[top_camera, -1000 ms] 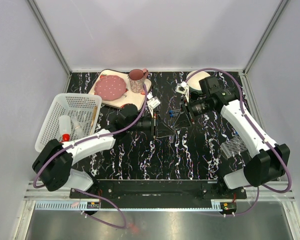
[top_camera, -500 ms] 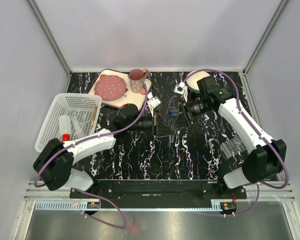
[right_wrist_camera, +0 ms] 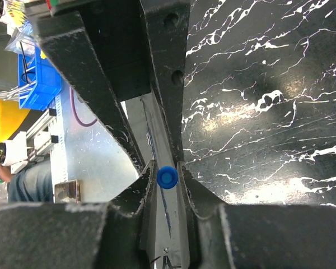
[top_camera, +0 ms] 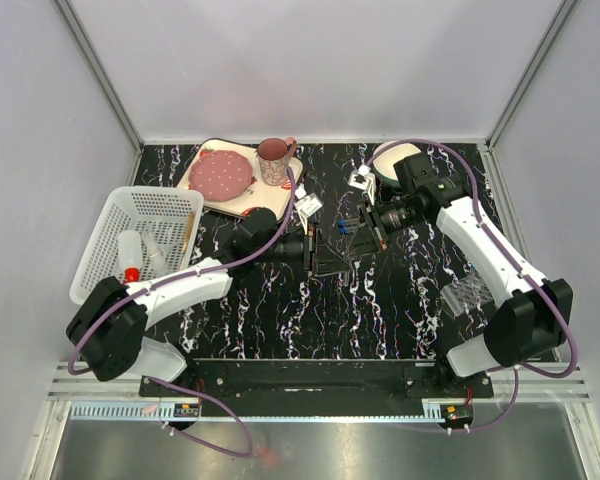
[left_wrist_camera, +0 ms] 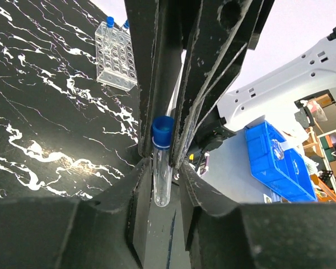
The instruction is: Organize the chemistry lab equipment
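**A:** Test tube (left_wrist_camera: 161,185): describe the item.

**B:** Small clear cylinder with a rounded closed end. A blue cap (left_wrist_camera: 163,131) is fitted on the other end.

**A:** Location?

**B:** Raised off the black marbled table (top_camera: 280,320), over its middle and between the two arms.

**A:** Report across the bench from the left.

**B:** Far left is a white basket (top_camera: 90,260). A white squeeze bottle (top_camera: 130,250) with a red nozzle lies inside it. Next is the left gripper (left_wrist_camera: 162,168). Its jaws are opening around the clear body of the tube, just below the cap. Facing it is the right gripper (right_wrist_camera: 167,171). Its fingers (right_wrist_camera: 180,174) press on either side of the cap, clamping it. Both units are at the same tube, the left one letting go.

**A:** And the right side?

**B:** A clear perforated tube rack (top_camera: 467,293) rests on the table beside the right arm, well apart from the held tube. The left wrist view shows two blue-capped tubes (left_wrist_camera: 109,23) standing in holes at one end of the rack.
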